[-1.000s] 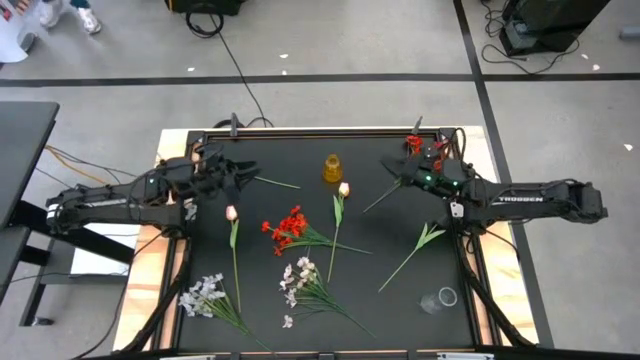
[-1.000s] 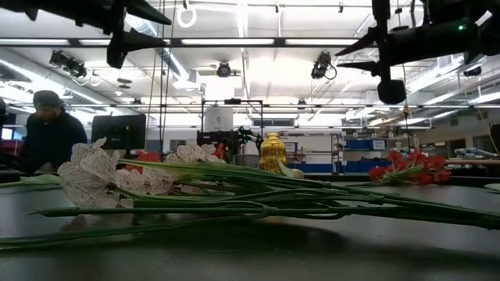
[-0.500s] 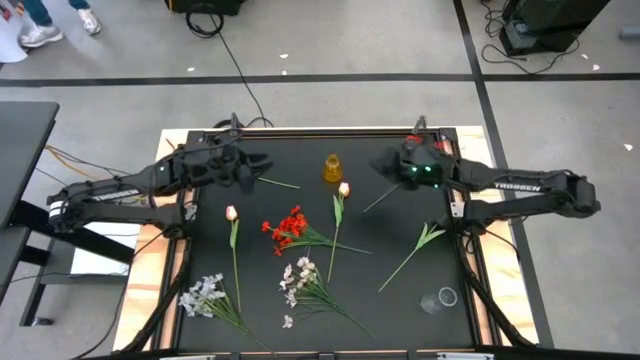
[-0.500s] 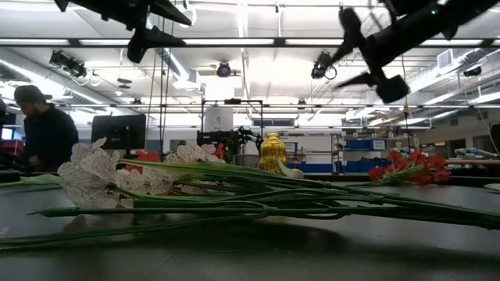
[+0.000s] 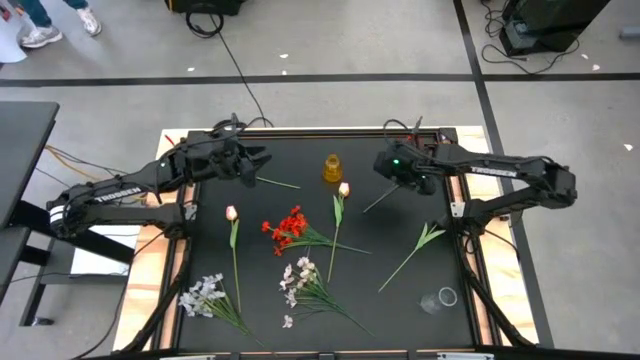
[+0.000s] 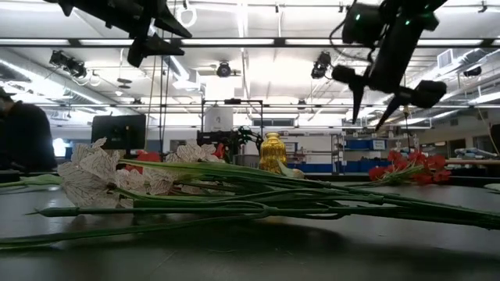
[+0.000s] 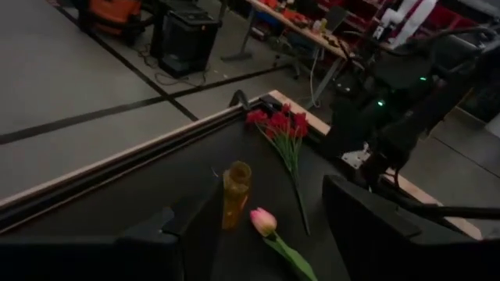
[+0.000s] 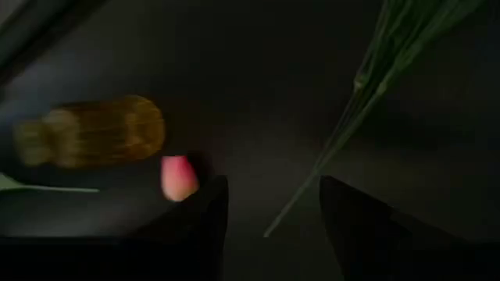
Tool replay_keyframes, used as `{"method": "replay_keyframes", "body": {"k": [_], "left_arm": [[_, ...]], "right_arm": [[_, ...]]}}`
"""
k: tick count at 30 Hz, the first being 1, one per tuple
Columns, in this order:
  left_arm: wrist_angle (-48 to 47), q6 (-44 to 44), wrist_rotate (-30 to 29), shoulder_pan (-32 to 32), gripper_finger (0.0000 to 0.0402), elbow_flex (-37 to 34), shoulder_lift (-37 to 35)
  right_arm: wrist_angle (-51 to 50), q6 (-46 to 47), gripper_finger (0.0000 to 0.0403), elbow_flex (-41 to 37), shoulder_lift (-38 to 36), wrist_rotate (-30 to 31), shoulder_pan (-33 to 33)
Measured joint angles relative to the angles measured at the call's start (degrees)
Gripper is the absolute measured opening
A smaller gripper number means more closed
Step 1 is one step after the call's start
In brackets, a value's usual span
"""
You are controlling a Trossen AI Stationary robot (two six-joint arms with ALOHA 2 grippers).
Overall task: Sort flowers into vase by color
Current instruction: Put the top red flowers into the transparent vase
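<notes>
Flowers lie flat on the black table. A red bunch [image 5: 288, 228] is at the middle, and another red bunch [image 7: 277, 123] is at the far right corner, its stem [image 5: 380, 200] running toward the middle. There are two pink tulips [image 5: 344, 189] [image 5: 231, 212] and two white sprays [image 5: 300, 275] [image 5: 203, 295]. A small amber vase [image 5: 332, 168] stands upright near the far edge. My left gripper [image 5: 255, 160] hovers open to the vase's left. My right gripper [image 5: 392, 168] hangs open to its right, fingers pointing down [image 6: 373, 97] above the stem [image 8: 344, 133].
A clear glass vase [image 5: 440, 298] stands near the table's near right corner. A leafy green stem [image 5: 420, 240] lies on the right side and a thin stem [image 5: 278, 183] lies by my left gripper. A person [image 6: 23, 140] is in the room beyond the table.
My right gripper has come down lower over the table and tipped from nearly level to pointing down. My left gripper has moved toward the right and the far edge. No flower has moved.
</notes>
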Motion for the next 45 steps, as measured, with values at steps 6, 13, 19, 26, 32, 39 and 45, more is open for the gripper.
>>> {"method": "replay_keyframes", "body": {"k": [6,13,19,26,32,39,45], "left_arm": [[-2.95,2.82,3.10,1.32,0.0224,0.00,-0.02],[-3.77,4.51,3.95,1.66,0.0224,0.00,-0.02],[-3.79,4.53,3.97,1.64,0.0224,0.00,-0.02],[-4.25,4.53,3.97,1.62,0.0224,0.00,-0.02],[-6.27,4.51,3.95,1.62,0.0224,0.00,-0.02],[-5.97,7.48,3.95,1.60,0.0218,-0.02,-0.93],[-4.45,13.24,3.95,1.17,0.0196,-0.02,-2.43]], "right_arm": [[-0.96,0.28,0.0211,0.00,5.58,-1.61,-2.46],[-5.90,-0.02,0.0211,0.00,10.18,-2.18,-6.23],[-8.10,-0.05,0.0210,-0.07,14.30,-1.42,-12.99],[-3.99,-0.20,0.0210,-0.07,18.13,-4.36,-16.58],[-1.85,-0.20,0.0210,-0.07,20.02,-2.59,-18.24],[-1.18,-0.22,0.0210,0.06,23.81,-2.43,-19.71],[-0.10,-1.79,0.0201,0.20,25.29,-2.30,-19.28]]}}
